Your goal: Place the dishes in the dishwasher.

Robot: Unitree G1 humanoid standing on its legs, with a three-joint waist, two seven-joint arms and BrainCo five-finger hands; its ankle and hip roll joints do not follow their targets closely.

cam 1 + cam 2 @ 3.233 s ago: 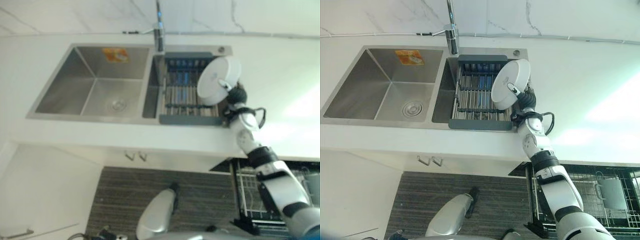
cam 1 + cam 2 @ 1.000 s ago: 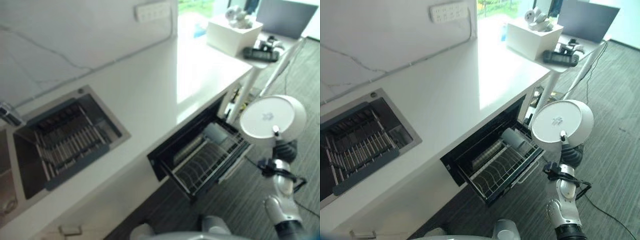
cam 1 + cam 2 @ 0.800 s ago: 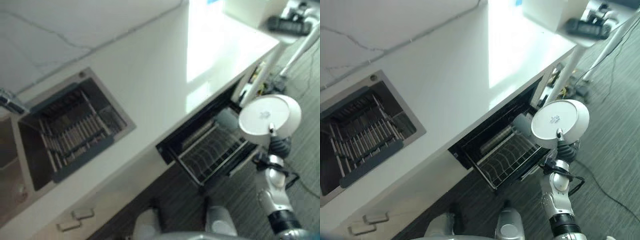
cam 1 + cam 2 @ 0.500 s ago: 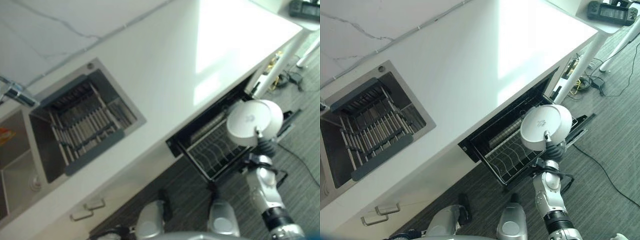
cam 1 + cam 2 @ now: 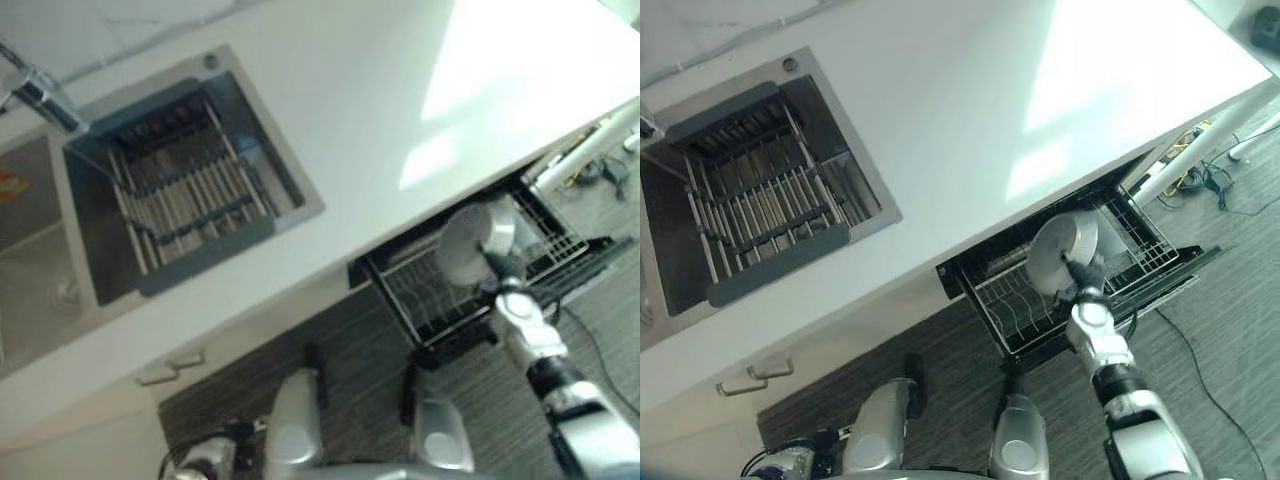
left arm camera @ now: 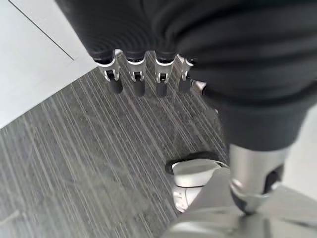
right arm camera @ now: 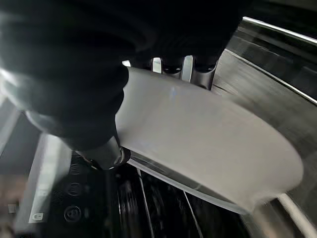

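Right hand [image 7: 106, 148] fingers hidden behind blurred white plate [image 7: 208, 144]; plate covers part of dishwasher rack [image 5: 1015, 300].

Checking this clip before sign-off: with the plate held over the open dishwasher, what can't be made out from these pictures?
- Whether the plate touches the dishwasher rack: in the eye views the plate covers the rack behind it.
- Which rack slot it is aimed at: too small in the eye views, blurred in the right wrist view.
- Right hand finger placement: hidden behind the plate's rim.
- What else sits in the rack: too dim to tell.
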